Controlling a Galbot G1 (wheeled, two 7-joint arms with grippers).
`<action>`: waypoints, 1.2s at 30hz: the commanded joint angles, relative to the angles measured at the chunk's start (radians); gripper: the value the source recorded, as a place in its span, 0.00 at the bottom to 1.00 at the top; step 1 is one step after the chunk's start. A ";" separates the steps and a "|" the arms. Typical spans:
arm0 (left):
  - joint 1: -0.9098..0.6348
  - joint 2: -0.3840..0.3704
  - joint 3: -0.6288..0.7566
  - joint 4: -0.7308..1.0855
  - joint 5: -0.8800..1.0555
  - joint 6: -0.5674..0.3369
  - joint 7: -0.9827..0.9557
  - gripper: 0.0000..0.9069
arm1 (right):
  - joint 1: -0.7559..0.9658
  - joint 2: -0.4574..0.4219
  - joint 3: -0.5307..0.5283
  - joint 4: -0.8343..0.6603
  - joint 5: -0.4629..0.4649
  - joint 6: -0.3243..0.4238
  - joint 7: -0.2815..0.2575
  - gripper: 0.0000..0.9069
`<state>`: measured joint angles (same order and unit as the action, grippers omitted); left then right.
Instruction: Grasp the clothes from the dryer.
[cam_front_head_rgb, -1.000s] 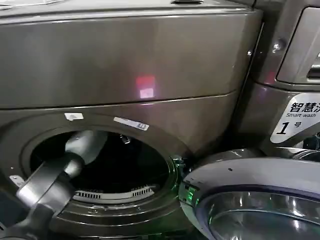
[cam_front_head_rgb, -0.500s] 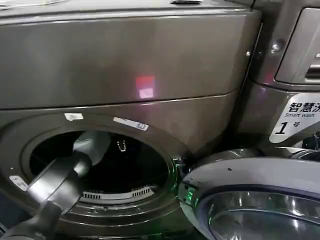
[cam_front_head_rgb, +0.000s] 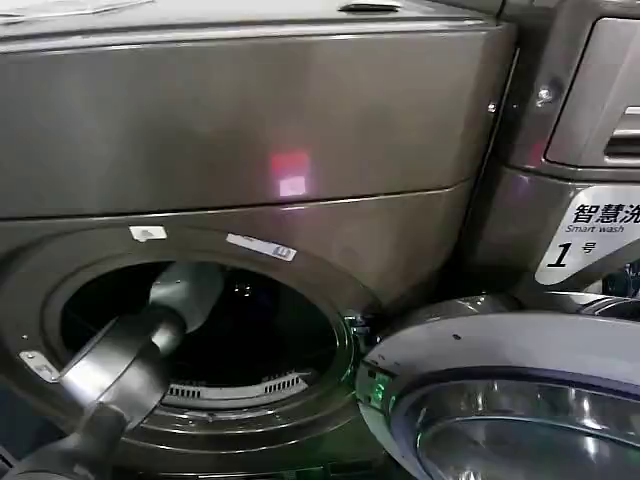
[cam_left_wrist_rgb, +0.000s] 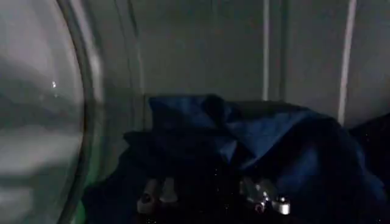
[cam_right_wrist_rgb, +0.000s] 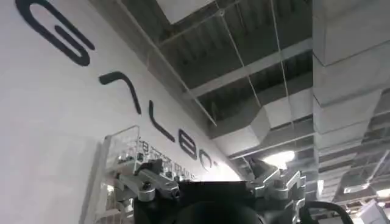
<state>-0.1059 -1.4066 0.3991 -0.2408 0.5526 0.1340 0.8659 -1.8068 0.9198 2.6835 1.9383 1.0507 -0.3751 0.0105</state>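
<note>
**Left arm inside the dryer drum**

The left arm (cam_front_head_rgb: 120, 365) reaches through the dryer (cam_front_head_rgb: 250, 150) opening. Its pincer (cam_left_wrist_rgb: 213, 196) hangs wide just above the crumpled blue clothes (cam_left_wrist_rgb: 256, 146) on the drum floor. The right pincer (cam_right_wrist_rgb: 207, 189) points at the ceiling, spread and empty.

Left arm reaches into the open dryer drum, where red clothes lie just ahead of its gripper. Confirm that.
Wrong on colour. The left wrist view shows the clothes are dark blue, not red. The rest holds: the left arm reaches into the open dryer drum, and the clothes lie just ahead of the left gripper.
</note>
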 joint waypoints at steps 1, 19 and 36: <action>-0.001 -0.002 0.002 0.005 0.005 -0.002 0.001 0.00 | 0.001 0.003 -0.001 -0.001 0.000 0.000 0.000 1.00; 0.274 0.091 -0.496 -0.508 -0.181 0.045 -0.363 0.00 | 0.025 0.007 -0.026 0.003 -0.002 0.004 0.001 1.00; 0.685 0.001 -0.791 -1.070 -0.721 -0.239 -0.941 0.00 | 0.032 0.010 -0.054 0.011 -0.127 0.021 -0.030 1.00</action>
<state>0.3949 -1.3875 -0.2906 -1.0610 0.0298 0.0228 0.1580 -1.7777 0.9285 2.6400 1.9405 0.9942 -0.3569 -0.0029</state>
